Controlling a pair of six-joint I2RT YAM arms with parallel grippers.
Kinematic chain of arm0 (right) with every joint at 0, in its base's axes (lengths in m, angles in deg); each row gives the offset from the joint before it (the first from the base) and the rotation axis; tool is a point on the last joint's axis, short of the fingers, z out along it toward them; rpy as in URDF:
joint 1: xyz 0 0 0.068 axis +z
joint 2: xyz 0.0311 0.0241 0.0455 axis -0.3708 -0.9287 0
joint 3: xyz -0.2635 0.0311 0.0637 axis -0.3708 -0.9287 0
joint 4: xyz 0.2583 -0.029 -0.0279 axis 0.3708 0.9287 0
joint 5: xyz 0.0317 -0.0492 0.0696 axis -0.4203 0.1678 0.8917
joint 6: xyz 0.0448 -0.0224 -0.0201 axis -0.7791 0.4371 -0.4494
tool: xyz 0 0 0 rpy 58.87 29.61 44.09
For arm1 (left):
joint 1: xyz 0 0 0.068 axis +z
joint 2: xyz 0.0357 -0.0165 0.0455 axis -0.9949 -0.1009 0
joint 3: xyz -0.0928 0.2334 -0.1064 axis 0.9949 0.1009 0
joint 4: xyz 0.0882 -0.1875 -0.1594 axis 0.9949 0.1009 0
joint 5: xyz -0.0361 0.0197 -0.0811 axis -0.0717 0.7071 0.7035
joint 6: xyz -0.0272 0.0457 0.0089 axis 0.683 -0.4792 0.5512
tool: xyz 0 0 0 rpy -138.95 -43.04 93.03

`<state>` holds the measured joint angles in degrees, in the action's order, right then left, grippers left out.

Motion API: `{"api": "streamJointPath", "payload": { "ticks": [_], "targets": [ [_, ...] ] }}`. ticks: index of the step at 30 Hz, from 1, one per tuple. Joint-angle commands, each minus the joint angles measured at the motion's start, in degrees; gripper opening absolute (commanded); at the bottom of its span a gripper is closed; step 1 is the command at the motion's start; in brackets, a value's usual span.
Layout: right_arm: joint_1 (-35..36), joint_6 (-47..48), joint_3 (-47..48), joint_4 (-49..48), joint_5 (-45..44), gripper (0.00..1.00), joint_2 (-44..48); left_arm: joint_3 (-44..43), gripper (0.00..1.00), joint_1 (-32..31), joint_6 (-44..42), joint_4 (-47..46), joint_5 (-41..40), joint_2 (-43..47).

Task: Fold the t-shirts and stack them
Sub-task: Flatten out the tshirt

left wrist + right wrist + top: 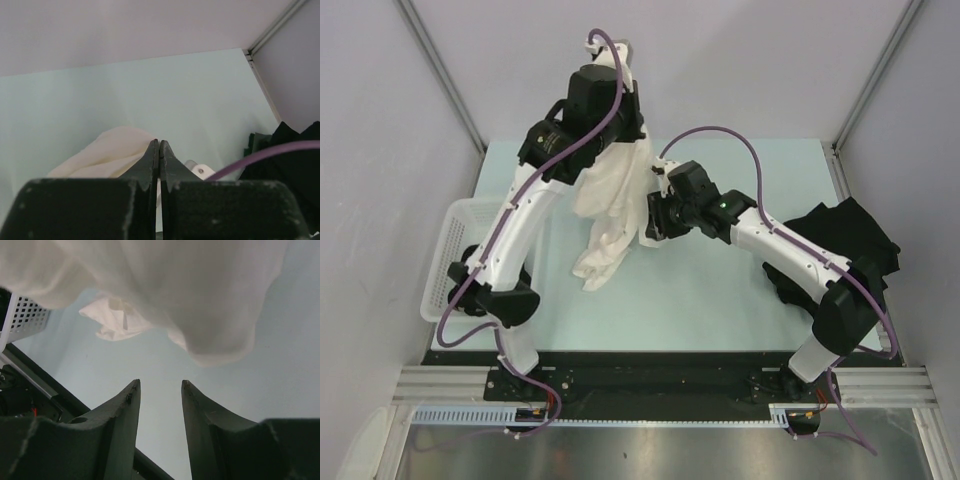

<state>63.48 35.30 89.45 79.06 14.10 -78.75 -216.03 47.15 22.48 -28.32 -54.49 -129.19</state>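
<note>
While the left gripper (159,145) pinches shut on one cream-white cloth t-shirt (610,200), dangling it mid pale green worktop (720,300), the right gripper (160,385) hovers just beside, fingers apart, empty. One heap of black cloth t-shirts (850,235), count unclear, sits at the right edge, and one white plastic mesh basket (450,250) at the left edge.
</note>
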Motion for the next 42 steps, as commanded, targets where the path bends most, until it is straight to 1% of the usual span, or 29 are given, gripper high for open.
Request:
{"api": "streamJointPath", "payload": {
  "ticks": [1, 3, 4, 5, 6, 8, 11, 12, 14, 15, 16, 17, 21, 23, 26, 27, 30, 35, 36, 38, 39, 42],
  "targets": [
    [0.12, -0.65, -0.23, -2.15, -4.11, 0.43, 2.0, -1.52, 0.0, -1.53, -6.33, -7.73, -5.7, 6.19],
    [0.03, -0.39, -0.23, -2.67, -4.21, 0.43, 1.92, 2.53, 0.0, 1.88, -6.26, -8.08, -11.69, 10.75],
    [0.03, -0.3, -0.23, -2.76, -4.21, 0.43, 1.83, 6.55, 0.0, 4.16, -4.25, -8.43, -10.58, 12.33],
    [0.03, -0.3, -0.23, -2.85, -4.65, 0.43, 1.83, 8.07, 0.0, 8.45, -3.19, -8.6, -9.18, 14.09],
    [0.03, -0.56, -0.23, -2.59, -5.35, 0.43, 1.83, 8.95, 0.0, 9.89, -2.57, -8.52, -8.38, 14.46],
    [-0.23, -1.53, -0.23, -1.19, -9.81, 0.42, 1.83, 8.88, 0.0, 11.04, -2.74, -8.52, -8.81, 14.11],
    [-0.93, -3.2, -0.23, 0.84, -13.87, 0.42, 2.35, 5.29, 0.0, 10.96, -1.78, -8.08, -6.98, 9.99],
    [-1.02, -3.38, -0.23, 1.27, -14.84, 0.42, 2.53, 2.66, 0.0, 10.95, -1.34, -7.64, -6.1, 7.19],
    [-1.2, -3.2, -0.32, 2.07, -15.11, 0.42, 3.23, -0.69, 0.0, 10.78, 0.33, -6.76, -3.47, 3.75],
    [-1.28, -3.2, -0.32, 2.51, -15.63, 0.42, 3.32, -3.84, 0.0, 10.43, 0.68, -6.24, -2.85, 2.35],
    [-1.28, -3.12, -0.4, 3.29, -15.73, 0.43, 3.58, -5.09, 0.0, 10.08, 0.77, -6.32, -2.49, -0.1],
    [-1.37, -3.12, -0.4, 3.56, -15.99, 0.42, 3.85, -5.8, 0.0, 9.03, 0.6, -6.67, -2.4, -0.74],
    [-1.72, -3.03, -1.63, 4.36, -14.77, 0.42, 4.11, -2.65, 0.0, 7.88, -1.94, -10.01, -4.85, -0.48],
    [-1.72, -2.59, -2.16, 3.74, -13.01, 0.42, 4.2, -1.68, 0.0, 8.58, -2.56, -9.58, -6.09, -0.48],
    [-1.55, -2.33, -2.78, 3.39, -8.97, 0.43, 3.5, 2.01, 0.0, 10.16, -1.95, -8.96, -6.88, 0.48],
    [-1.46, -2.41, -2.69, 3.65, -8.0, 0.43, 2.89, 3.41, 0.0, 10.25, -2.91, -9.3, -8.19, 0.66],
    [-1.29, -2.5, -2.87, 4.44, -5.36, 0.43, 0.61, 4.04, 0.0, 10.16, -4.14, -9.22, -10.3, 1.19],
    [-1.02, -2.24, -3.66, 2.96, -2.99, 0.43, -3.18, 6.06, 0.09, 10.25, -6.16, -9.66, -15.93, 2.24],
    [-1.02, -2.15, -3.74, 2.34, -2.37, 0.43, -3.7, 7.72, 0.16, 10.25, -6.43, -10.09, -16.8, 3.11],
    [-0.58, -1.45, -3.92, 0.23, -1.93, 0.43, -5.2, 10.0, 0.22, 10.25, -6.78, -10.88, -17.86, 4.35],
    [-0.41, -1.1, -3.92, -0.21, -2.01, 0.43, -5.81, 12.8, 0.28, 10.16, -6.96, -12.37, -18.04, 5.14],
    [-0.32, -0.13, -4.1, -2.32, -0.88, 0.43, -8.27, 19.13, 0.35, 10.25, -7.4, -15.71, -18.74, 8.83]
  ]
}}
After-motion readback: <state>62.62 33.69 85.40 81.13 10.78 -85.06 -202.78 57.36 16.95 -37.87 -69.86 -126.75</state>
